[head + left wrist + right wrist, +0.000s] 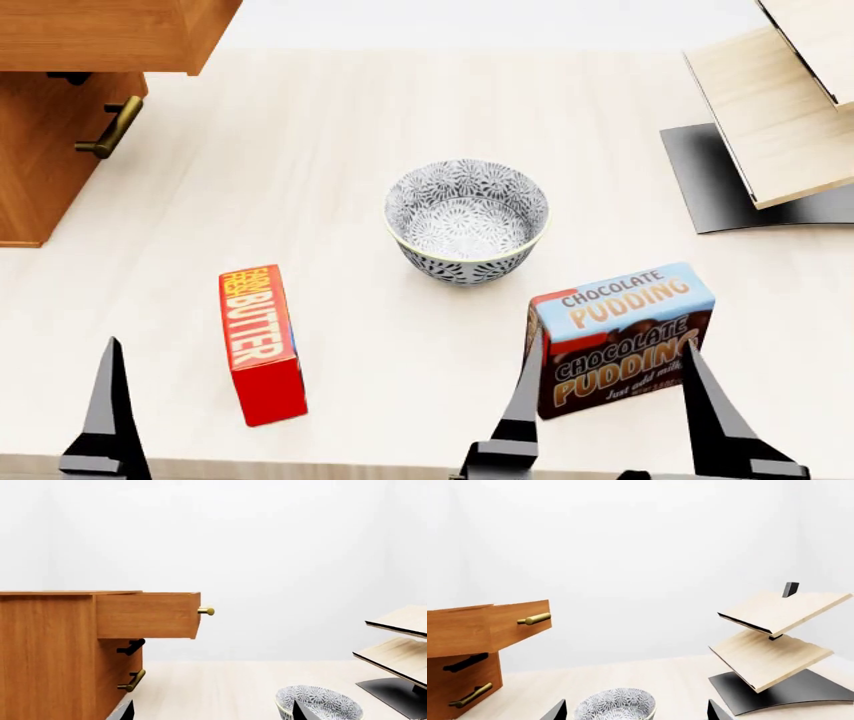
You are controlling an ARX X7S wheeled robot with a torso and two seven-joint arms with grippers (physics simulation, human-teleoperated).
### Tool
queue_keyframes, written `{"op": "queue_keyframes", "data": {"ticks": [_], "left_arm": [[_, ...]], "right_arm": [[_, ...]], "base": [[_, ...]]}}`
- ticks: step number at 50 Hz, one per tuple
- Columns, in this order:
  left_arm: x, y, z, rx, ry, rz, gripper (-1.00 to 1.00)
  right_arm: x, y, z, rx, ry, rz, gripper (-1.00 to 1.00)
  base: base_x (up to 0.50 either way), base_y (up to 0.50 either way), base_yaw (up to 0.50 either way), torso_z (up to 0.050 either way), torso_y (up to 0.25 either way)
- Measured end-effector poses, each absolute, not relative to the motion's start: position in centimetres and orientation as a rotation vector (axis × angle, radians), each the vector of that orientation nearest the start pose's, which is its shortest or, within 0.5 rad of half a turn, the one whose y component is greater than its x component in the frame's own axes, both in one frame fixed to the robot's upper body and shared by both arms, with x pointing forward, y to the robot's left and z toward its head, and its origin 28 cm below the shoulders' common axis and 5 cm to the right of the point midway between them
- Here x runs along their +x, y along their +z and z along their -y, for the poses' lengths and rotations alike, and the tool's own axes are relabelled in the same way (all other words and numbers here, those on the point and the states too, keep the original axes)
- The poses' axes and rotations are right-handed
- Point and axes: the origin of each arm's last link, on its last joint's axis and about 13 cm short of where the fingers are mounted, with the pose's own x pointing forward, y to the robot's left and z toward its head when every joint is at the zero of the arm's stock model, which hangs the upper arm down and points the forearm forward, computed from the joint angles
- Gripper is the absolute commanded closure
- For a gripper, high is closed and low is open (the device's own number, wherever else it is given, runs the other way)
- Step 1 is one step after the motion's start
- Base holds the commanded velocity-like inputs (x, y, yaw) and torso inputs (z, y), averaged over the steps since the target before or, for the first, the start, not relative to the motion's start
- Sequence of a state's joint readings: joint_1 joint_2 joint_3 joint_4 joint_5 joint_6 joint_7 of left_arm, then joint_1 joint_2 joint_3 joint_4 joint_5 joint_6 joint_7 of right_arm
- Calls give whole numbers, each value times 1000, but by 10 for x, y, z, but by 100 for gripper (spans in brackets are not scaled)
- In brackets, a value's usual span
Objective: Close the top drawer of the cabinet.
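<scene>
Clearly the top drawer [148,615] is jutting open from the cabinet [47,655] at the bench's far left corner. Both end effectors, left [100,420] and right [607,410], are waiting wide and empty at the near edge; the approach is just starting, and the next move calls for reaching its front and pushing.

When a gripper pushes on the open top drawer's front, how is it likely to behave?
The top drawer juts straight out of the cabinet, so it will probably slide back in rather than tip. Its flat wooden front looks rigid, unlikely to flex. The rounded brass handle could let a fingertip slip; the flat face seems safer.
</scene>
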State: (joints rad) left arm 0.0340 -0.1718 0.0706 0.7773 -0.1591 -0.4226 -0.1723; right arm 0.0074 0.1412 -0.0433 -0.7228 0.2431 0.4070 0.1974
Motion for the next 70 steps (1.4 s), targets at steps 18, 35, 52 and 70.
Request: {"op": "queue_keyframes", "data": {"ticks": [18,35,52,70], "left_arm": [[167,154,-207,1,-29,349,-100],[164,157,-206,0,-34,355,-100],[163,159,-205,-3,-38,354,-100],[163,160,-204,-5,-42,352,-100]], "right_arm": [[181,149,95,113,31,331,-100],[179,152,96,133,42,330,-100],[178,153,96,131,41,330,-100],[179,153,96,124,29,336,-100]], "base": [[7,0,0,0,0],[474,0,0,0,0],[441,0,0,0,1],[0,0,0,0,0]]}}
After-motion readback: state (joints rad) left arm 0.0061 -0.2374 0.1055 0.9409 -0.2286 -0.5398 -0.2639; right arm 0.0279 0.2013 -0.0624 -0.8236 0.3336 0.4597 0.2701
